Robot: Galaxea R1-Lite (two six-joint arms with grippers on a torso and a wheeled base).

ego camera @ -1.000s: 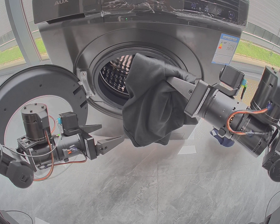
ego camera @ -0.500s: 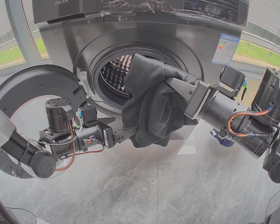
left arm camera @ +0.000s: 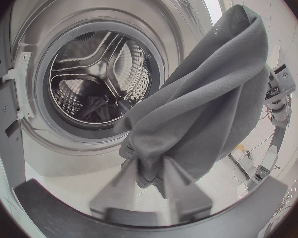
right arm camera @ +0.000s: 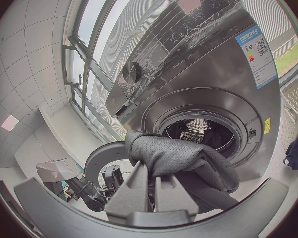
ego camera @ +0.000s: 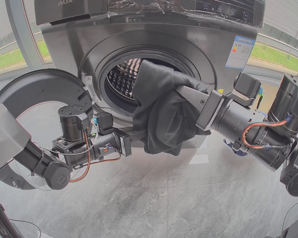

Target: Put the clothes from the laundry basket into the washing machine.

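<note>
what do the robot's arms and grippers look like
The left arm and right arm are dark grey and black, built from cylindrical housings. An orange cable loops along each wrist, with thin white wires on the left. Each wrist carries a boxy black camera. The left gripper and right gripper are matte dark grey.

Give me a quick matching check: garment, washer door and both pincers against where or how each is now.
1 dark garment
2 washer door
3 right pincer
4 left pincer

A swung open on the robot's left
B at the garment's lower hem
C hanging before the drum opening
D shut on the garment's upper fold

Pairs: 1-C, 2-A, 3-D, 4-B
</note>
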